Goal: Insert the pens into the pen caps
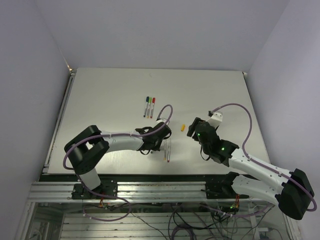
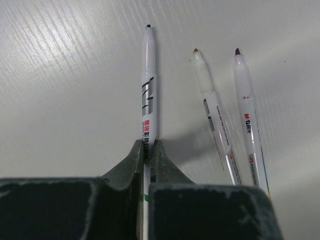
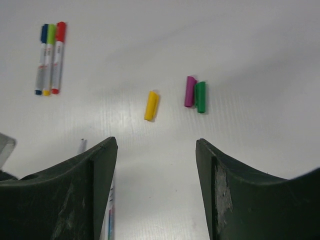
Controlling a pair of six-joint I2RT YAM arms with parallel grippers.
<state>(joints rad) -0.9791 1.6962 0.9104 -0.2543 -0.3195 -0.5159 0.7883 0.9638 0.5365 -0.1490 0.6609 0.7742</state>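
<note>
Note that the left fingers [image 2: 135,157] are clamped shut on the barrel of a thin white marker pen [image 2: 148,90], its bare tip pointing away from them. Two further uncapped pens [image 2: 215,115] lie on the white desk [image 1: 110,100] just right of it. The right fingers [image 3: 102,160] are spread wide and hold nothing. On the desk beyond them, a stubby yellow plastic cap [image 3: 151,105] lies alone; to its right, a purple cap [image 3: 190,91] and a green cap [image 3: 201,97] lie side by side, touching. Three capped pens [image 3: 50,59] lie together at the far left, wearing blue, green and red caps.
</note>
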